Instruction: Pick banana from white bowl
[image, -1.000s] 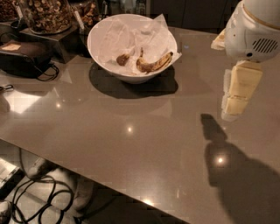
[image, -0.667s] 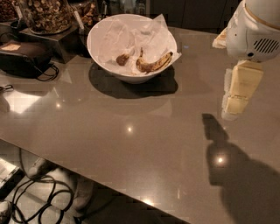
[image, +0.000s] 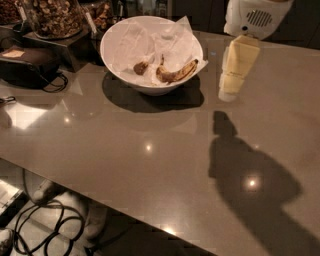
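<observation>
The white bowl (image: 120, 47) stands at the back left of the grey table, lined with crumpled white paper. The banana (image: 176, 73), dull yellow with brown spots, lies in the bowl's right half with its curve along the rim. A small round brown lump (image: 140, 67) lies just left of it. My gripper (image: 229, 92), cream-coloured under a white wrist housing, hangs pointing down over the table just right of the bowl. It is outside the rim, apart from the banana, and holds nothing that I can see.
A dark device (image: 25, 62) with a cable sits at the far left. Jars of nuts (image: 50, 17) stand on a dark stand behind it. The table's front edge (image: 100, 197) runs diagonally, with cables (image: 45, 230) on the floor below.
My gripper has moved left and toward the back of the table, closer to the bowl's right side. The bowl, the banana and the lump have not moved.
</observation>
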